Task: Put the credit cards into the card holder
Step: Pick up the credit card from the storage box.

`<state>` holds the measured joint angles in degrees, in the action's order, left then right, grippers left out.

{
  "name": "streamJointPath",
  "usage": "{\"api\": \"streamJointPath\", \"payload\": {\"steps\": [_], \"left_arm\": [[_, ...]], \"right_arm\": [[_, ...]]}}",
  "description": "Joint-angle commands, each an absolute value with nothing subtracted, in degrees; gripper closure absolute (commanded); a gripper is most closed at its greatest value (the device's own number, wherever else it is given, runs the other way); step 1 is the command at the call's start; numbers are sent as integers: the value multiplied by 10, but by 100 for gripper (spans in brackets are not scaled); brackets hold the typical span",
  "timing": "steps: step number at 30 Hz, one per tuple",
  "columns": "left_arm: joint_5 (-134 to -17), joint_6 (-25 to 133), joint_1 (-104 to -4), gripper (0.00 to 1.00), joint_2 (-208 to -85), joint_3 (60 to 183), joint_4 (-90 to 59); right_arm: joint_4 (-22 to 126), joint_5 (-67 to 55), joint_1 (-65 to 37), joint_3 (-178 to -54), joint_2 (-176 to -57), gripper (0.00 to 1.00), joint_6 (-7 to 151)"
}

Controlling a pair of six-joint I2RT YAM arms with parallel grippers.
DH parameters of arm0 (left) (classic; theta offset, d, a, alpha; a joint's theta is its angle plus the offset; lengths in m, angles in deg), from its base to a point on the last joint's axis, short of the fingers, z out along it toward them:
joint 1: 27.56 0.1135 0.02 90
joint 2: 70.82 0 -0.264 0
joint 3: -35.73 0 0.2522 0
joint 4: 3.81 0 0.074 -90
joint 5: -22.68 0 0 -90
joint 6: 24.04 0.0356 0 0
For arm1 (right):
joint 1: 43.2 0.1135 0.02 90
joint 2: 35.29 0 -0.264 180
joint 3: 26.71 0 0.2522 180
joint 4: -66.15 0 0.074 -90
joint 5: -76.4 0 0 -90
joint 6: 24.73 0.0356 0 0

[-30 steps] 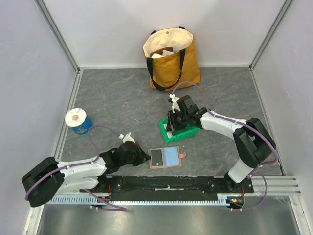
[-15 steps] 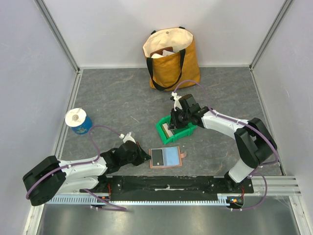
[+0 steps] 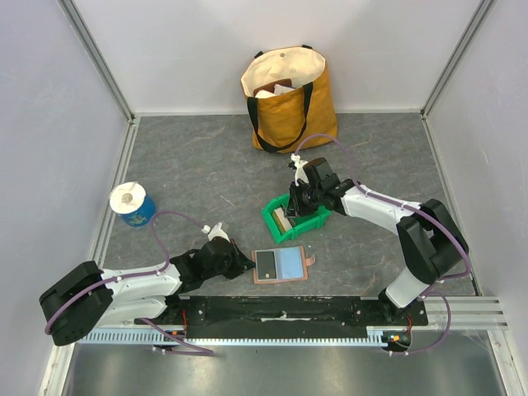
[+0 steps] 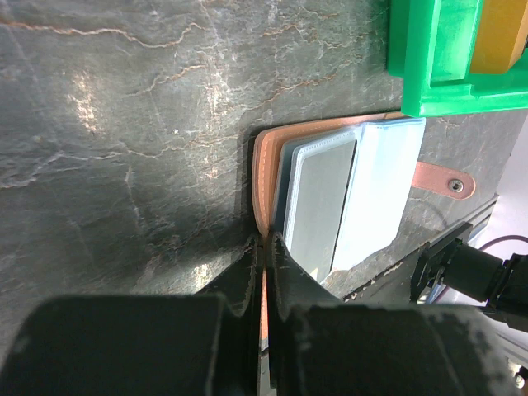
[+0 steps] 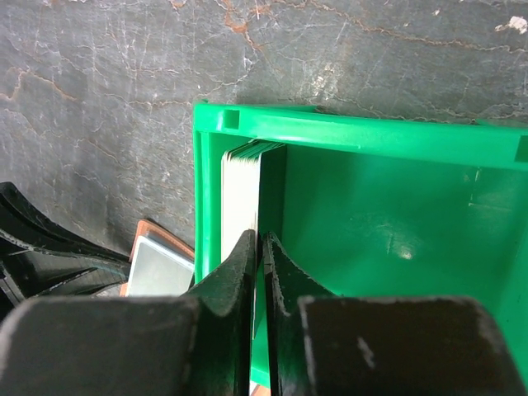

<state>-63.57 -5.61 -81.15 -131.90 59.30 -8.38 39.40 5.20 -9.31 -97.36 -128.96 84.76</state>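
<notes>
The brown card holder lies open near the table's front edge, showing its light blue lining. A grey credit card sits in its left side. My left gripper is shut on the holder's left leather edge. More credit cards, a white stack on edge, lean against the left wall of the green bin. My right gripper reaches into the bin, and its jaws are pinched on the rightmost card of that stack.
A yellow tote bag stands at the back wall. A blue-wrapped roll sits at the left. Grey walls with metal rails enclose the table. The green bin lies just behind the card holder.
The right gripper's jaws have closed onto the card stack inside the bin, and the bin has slid slightly left. The left arm and card holder have not moved.
</notes>
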Motion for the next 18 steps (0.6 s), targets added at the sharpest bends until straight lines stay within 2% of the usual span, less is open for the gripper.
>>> {"api": "streamJointPath", "payload": {"steps": [1,8,11,18], "left_arm": [[-622,-36,-811,98,-1339,578,-160],[-624,-35,-811,98,-1341,578,-158],[-624,-36,-810,98,-1340,577,-158],[-623,-34,-809,98,-1338,577,-158]], "right_arm": [[402,77,-95,-989,-1259,89,858],[403,66,-94,-985,-1250,95,873],[402,14,-93,-980,-1244,100,878],[396,-2,-61,-987,-1249,100,878]]}}
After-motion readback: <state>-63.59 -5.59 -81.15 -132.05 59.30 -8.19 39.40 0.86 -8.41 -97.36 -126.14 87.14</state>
